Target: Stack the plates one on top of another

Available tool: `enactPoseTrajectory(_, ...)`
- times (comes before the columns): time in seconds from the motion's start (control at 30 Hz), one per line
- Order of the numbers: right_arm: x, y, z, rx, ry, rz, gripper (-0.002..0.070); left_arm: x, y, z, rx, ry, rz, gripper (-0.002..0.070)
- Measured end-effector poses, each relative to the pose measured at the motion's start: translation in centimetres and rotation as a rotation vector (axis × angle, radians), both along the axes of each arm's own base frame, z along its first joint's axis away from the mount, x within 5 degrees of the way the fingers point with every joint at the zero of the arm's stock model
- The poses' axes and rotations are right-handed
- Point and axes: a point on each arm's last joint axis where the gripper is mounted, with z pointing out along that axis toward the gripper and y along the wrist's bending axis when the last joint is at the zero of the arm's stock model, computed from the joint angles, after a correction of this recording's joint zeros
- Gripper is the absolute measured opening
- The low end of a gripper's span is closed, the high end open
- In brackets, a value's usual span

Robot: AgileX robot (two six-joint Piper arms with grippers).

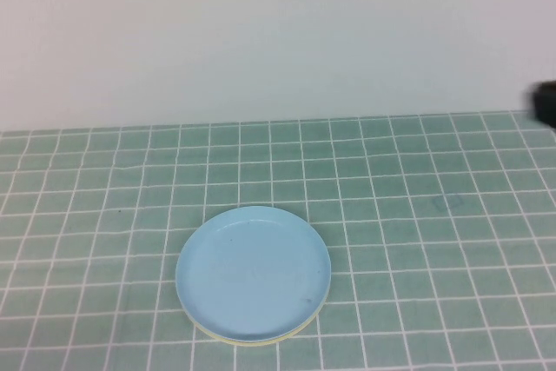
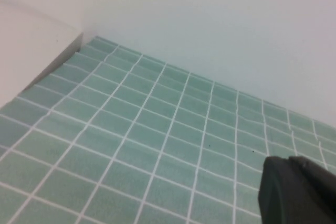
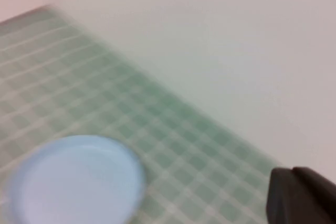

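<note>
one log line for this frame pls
stack: light blue plate on top, yellow rim showing beneath | left gripper: shut, empty, off plates | right gripper: shut, empty, right edge

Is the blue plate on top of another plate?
Yes. The blue plate lies flat on a yellow plate, whose rim peeks out underneath.

I see a light blue plate (image 1: 253,272) lying flat on the green tiled table (image 1: 417,249), in the lower centre of the frame. A thin yellow plate (image 1: 252,341) rim shows beneath its lower edge, so the blue plate sits on top of it. At the right edge of the frame, level with the table's far border, I see a dark part of the right gripper (image 1: 546,103). A plain white wall (image 1: 261,32) fills the upper frame.
</note>
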Motion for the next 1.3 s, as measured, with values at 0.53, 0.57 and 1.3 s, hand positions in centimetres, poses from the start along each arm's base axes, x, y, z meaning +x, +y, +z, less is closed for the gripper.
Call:
enactPoseTrajectory(0.53,-9.8,-9.0,-18.7,0.129,-0.021,-0.601,-0.0001,-0.3,-0.9,-1.7,0.072,0.192,-0.114,0.0000)
enactPoseTrajectory(0.57,-10.1,-9.0,-19.5,0.143,-0.017,-0.614,-0.0001,-0.2,-1.1,-1.6,0.111,0.188,-0.144,0.0000)
enactPoseTrajectory(1.3,-11.8,-8.6,-20.2,0.128,-0.139,-0.563,-0.0002,-0.2,-1.2,-1.6,0.124,0.185,-0.156,0.0000)
